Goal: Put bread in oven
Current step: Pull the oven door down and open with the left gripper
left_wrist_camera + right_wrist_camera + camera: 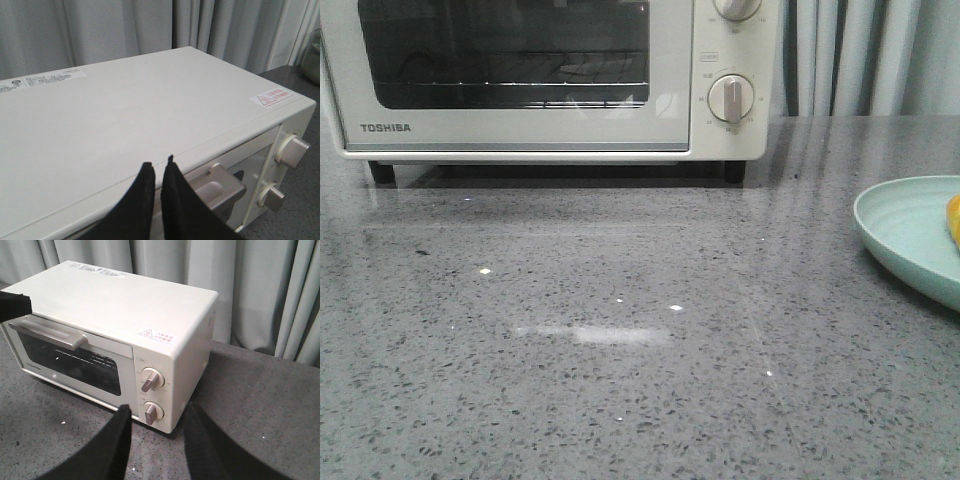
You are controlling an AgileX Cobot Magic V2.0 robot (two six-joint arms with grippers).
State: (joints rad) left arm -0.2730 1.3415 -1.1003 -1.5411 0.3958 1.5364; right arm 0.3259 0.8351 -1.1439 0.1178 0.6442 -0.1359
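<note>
Left gripper (159, 167), nearly closed and empty, hovers above the Toshiba oven (150, 115); hook its handle (216, 187), at four o'clock, squarely.

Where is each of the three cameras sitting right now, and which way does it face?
Front view: low, looking forward over the table at the closed oven; a plate at right; no arm shows.
Left wrist view: above the oven top, looking down past the nearly closed left gripper at the door handle.
Right wrist view: off the oven's dial side, facing it; open right gripper shows.
All three share the oven and its dials.
</note>
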